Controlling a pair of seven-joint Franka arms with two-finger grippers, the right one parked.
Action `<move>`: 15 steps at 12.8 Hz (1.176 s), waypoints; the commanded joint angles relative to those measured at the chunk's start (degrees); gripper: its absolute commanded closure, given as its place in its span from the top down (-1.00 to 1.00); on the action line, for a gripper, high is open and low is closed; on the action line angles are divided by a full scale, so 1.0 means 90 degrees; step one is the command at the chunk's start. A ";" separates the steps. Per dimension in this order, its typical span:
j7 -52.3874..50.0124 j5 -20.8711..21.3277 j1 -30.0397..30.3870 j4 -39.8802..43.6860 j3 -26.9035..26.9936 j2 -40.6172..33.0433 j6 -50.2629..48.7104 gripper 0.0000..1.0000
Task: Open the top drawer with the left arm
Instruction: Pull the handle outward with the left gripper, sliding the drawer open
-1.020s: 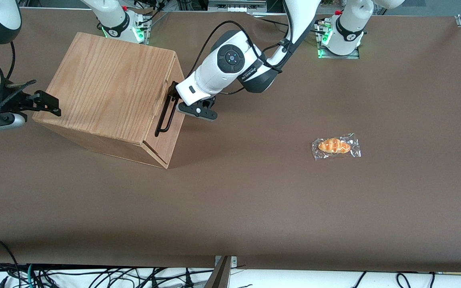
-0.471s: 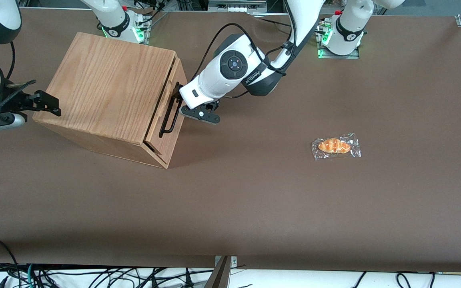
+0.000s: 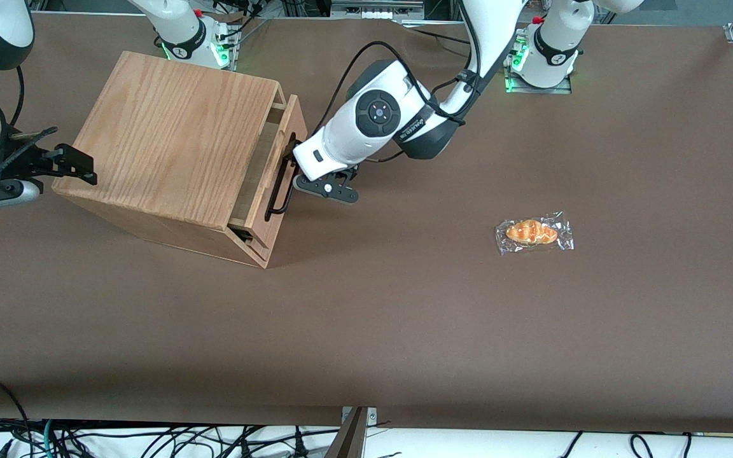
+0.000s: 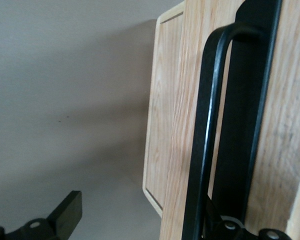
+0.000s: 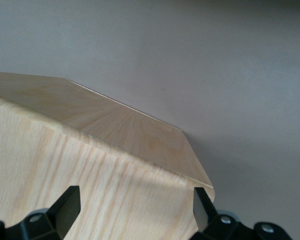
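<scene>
Pulling the drawer point(image 3: 277, 166), standing partly out of the box point(image 3: 169, 140) front, by its stiff handle point(image 3: 279, 191), gripper point(image 3: 295, 166) spread wide with one finger point(image 4: 240, 226) hooking the bar, probably sliding lightly and rigidly.

The top drawer point(image 3: 271, 172) is projecting partway from its casing point(image 3: 169, 140); the tool point(image 3: 291, 166) is sitting at the handle point(image 3: 280, 184); a wrapped pastry point(image 3: 533, 233) is lying on the table point(image 3: 404, 318), toward the working arm's end.
</scene>
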 commanded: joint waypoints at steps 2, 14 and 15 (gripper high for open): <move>0.0238 0.0172 0.0305 0.0052 0.0010 -0.0052 -0.0395 1.00; 0.0698 0.0143 0.0901 0.0072 -0.0029 -0.0120 -0.0943 1.00; 0.0707 0.0153 0.0901 0.0072 -0.0029 -0.0130 -0.0943 1.00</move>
